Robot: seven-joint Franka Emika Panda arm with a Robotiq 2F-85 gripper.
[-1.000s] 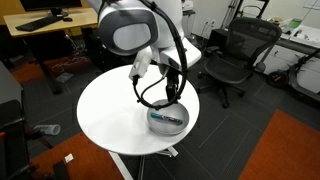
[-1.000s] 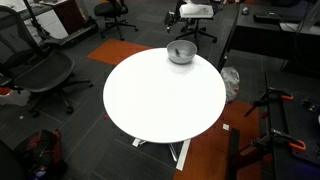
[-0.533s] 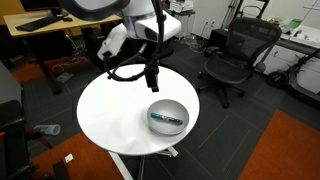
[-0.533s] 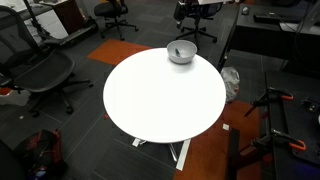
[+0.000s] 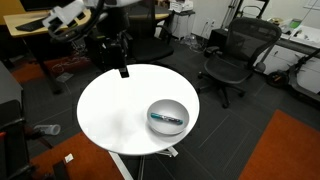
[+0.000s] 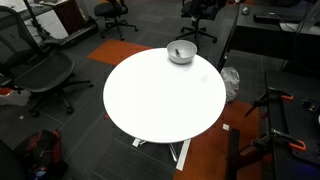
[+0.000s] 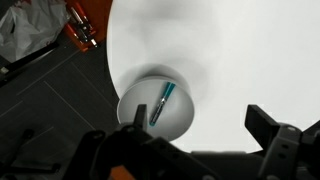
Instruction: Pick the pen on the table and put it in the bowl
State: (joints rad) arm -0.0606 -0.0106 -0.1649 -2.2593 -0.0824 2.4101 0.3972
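Placement looks done: the pen (image 7: 162,103) lies inside the bowl (image 7: 140,100), slanted across its floor, with the teal end toward the upper right in the wrist view. The fingers (image 7: 275,140) are spread wide with nothing between them (the bowl shows in the gap, well beyond). In an exterior view the arm (image 5: 72,12) hangs past the edge of the desk (image 5: 110,115), well apart from the bowl, so I judge no grasp remains.
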